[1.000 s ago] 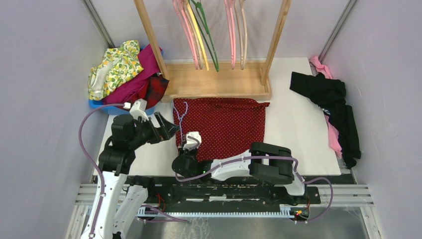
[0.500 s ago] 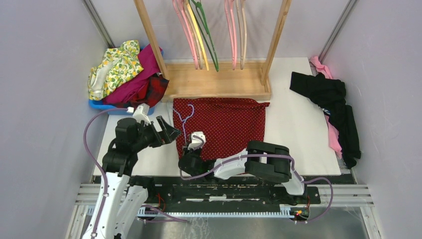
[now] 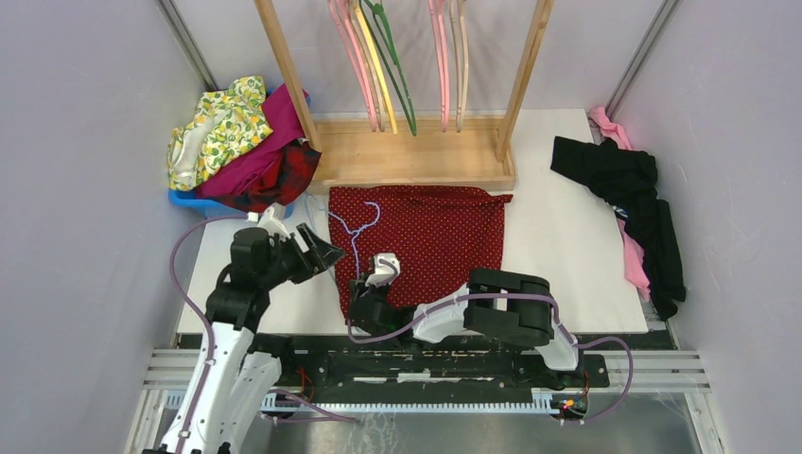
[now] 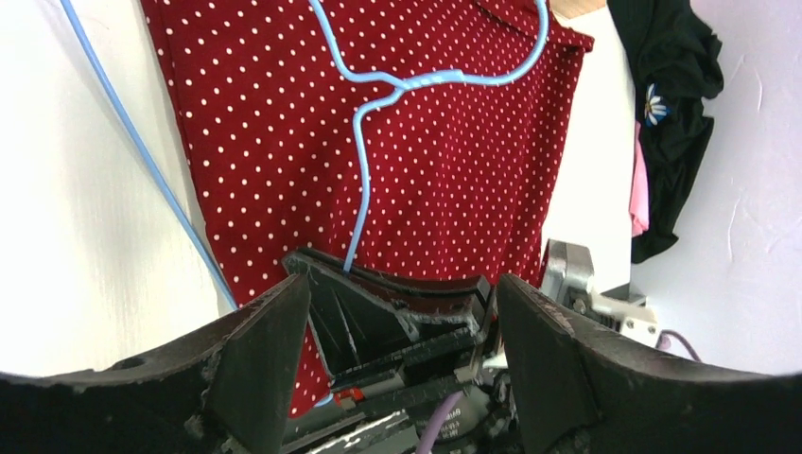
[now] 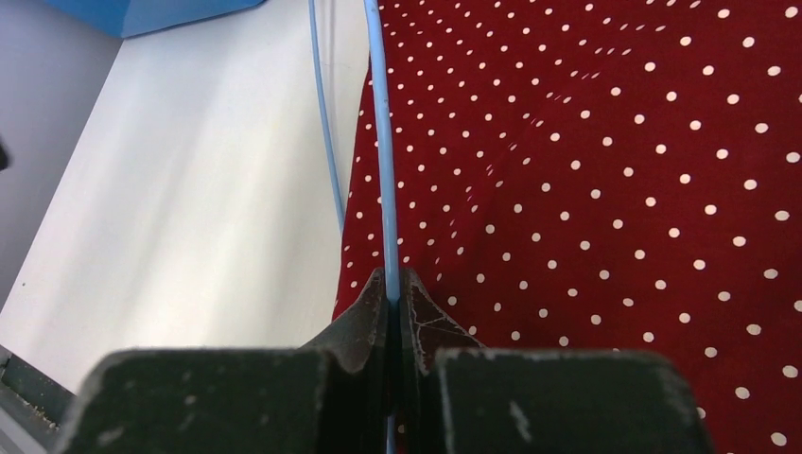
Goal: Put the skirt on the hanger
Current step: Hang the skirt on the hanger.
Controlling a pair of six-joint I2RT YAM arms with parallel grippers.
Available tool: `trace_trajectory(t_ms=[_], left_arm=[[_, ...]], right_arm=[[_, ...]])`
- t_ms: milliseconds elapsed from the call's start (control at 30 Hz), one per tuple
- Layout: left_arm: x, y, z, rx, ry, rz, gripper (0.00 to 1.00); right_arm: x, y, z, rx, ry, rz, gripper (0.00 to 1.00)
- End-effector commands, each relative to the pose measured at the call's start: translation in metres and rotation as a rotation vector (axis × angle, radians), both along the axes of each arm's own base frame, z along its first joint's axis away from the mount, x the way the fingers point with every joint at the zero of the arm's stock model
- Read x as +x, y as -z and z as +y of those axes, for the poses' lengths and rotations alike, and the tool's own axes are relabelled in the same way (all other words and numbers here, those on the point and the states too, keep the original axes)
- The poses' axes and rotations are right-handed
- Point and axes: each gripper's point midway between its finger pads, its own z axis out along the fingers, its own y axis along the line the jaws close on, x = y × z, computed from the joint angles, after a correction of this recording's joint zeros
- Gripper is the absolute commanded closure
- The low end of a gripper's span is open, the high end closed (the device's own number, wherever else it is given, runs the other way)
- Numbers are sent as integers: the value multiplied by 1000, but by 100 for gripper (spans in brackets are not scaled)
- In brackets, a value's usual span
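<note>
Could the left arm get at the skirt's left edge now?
Probably yes: the left gripper is open right beside the skirt; only the thin hanger, pinched in the right gripper, lies along that edge.

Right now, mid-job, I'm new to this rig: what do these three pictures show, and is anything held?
Two robot arms are bolted at the near edge of a white table. The wide picture looks down from above and behind them; the other two come from a camera on each wrist, looking past that arm's own fingers. On the table lies the skirt, dark red with white dots, flat before a wooden rack of hangers. A pile of clothes sits far left, dark and pink garments at the right. The right tool is shut on the thin blue wire of the hanger, which lies partly across the skirt's left side. The left tool is open, holding nothing, beside the skirt's left edge.
</note>
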Motion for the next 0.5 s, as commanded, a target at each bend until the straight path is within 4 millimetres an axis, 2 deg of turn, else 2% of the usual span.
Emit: trace_trajectory(t_ms=[0,200,333,467], left_arm=[[24,2,3,-45,-93,-8,20],[37,39,13,-17,-175,81,22],[46,47,23,23,-231,85,31],[56,54,28,47,-267,97,37]], right_arm=[[2,-9,-1,24,15,4,99],[6,-10,0,30,24,13,99],[8,-13,0,35,26,13,99],[9,-13,0,44,24,16,99]])
